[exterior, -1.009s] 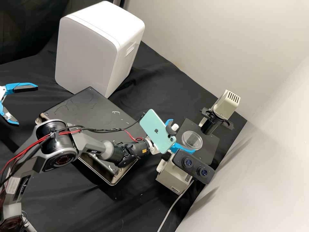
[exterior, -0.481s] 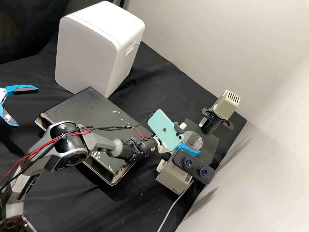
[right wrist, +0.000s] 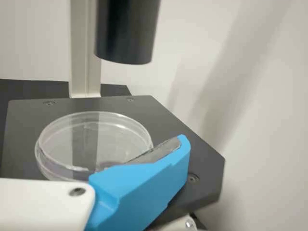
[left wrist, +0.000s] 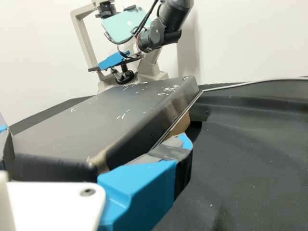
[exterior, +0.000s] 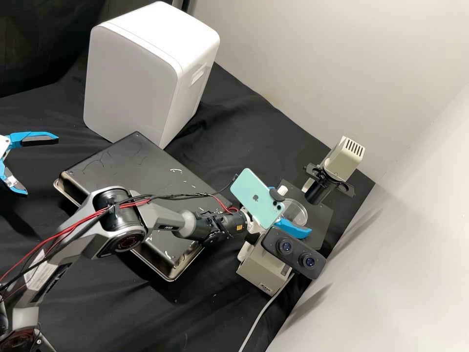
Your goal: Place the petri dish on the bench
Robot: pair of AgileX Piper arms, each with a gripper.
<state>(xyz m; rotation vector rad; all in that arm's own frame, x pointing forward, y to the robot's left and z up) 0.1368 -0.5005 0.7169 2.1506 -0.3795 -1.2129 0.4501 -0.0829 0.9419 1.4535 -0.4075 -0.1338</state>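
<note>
1. Our right gripper (exterior: 289, 209) is spread wide, holding nothing, a finger either side of the petri dish (right wrist: 91, 139).
2. The dish sits flat on the microscope stage (right wrist: 159, 115), so we're at the grasp.
3. Next, we reckon: close gently on the rim, lift clear, carry to the counter (exterior: 234, 122).

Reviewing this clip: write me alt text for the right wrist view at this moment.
A clear petri dish sits on the black microscope stage, with a blue gripper finger at its near rim; whether they touch cannot be told. A dark cylinder hangs above the stage, in front of a white wall.
</note>
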